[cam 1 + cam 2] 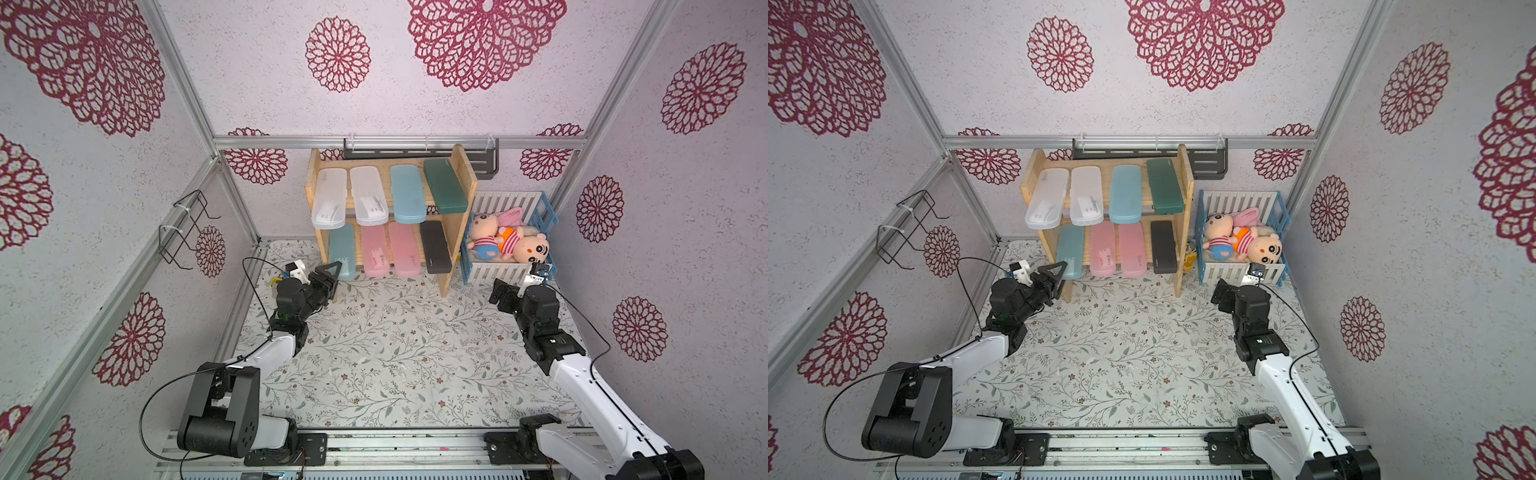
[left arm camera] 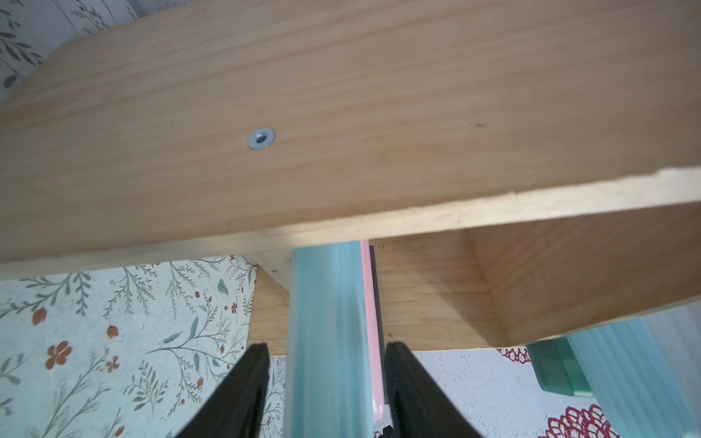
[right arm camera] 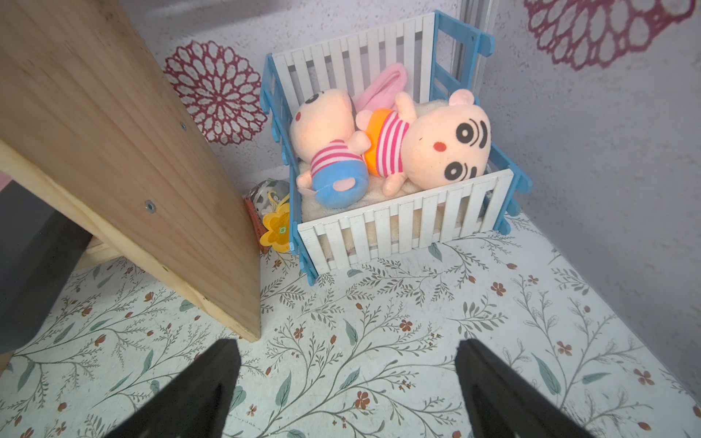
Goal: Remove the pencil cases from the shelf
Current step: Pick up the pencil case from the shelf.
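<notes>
The light wooden shelf (image 1: 464,168) stands at the back with pencil cases on both tiers. The upper tier holds two frosted white cases (image 1: 329,198), a light blue one (image 1: 408,193) and a dark green one (image 1: 444,186). Below lie a light blue case (image 1: 343,249), two pink ones (image 1: 375,251) and a black one (image 1: 435,246). My left gripper (image 2: 326,347) straddles the front end of the lower light blue case (image 2: 326,303), a narrow gap showing on each side. My right gripper (image 3: 347,345) hangs open and empty over the mat by the shelf's right leg (image 3: 242,314).
A white-and-blue slatted crate (image 1: 509,270) with plush toys (image 1: 507,241) stands right of the shelf. A small yellow toy (image 3: 275,227) lies between them. A dark metal rack (image 1: 486,162) hangs on the back wall, a wire holder (image 1: 187,228) on the left wall.
</notes>
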Robot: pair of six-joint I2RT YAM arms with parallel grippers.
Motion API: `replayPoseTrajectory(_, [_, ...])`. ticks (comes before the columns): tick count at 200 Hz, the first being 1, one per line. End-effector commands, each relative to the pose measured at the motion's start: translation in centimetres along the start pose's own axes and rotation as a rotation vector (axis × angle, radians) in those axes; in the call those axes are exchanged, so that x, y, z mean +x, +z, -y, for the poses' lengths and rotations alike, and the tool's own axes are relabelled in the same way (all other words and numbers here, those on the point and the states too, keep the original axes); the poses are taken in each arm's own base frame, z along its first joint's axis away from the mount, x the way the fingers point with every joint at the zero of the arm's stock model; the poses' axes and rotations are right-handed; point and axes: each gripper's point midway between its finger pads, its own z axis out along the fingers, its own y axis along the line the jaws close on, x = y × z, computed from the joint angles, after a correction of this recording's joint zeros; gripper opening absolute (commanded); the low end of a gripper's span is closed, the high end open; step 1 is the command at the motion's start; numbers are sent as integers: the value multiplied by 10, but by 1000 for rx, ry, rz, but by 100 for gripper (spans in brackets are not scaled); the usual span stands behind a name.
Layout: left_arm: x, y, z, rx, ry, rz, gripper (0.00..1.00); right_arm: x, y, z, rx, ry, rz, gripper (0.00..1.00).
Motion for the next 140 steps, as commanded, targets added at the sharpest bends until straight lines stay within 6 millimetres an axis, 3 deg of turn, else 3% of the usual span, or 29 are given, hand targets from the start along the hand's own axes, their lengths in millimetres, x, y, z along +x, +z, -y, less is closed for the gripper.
replayPoseTrajectory(1, [0, -3, 14, 33, 42, 16, 36, -15, -7, -5, -26, 6, 44, 96])
replayPoseTrajectory(14, [2, -6, 12, 20, 50, 19, 34, -13, -8, -6, -31, 5, 41, 96])
replayPoseTrajectory(68, [3, -17, 13, 10, 72, 34, 0, -21, -16, -9, -59, 13, 62, 95])
replayPoseTrajectory(116, [7, -30, 21, 25, 134, 35, 0, -25, -27, -18, -113, 21, 64, 94])
replayPoseTrajectory(140, [13, -48, 24, 37, 260, 42, 0, -28, -42, -38, -216, 42, 69, 94])
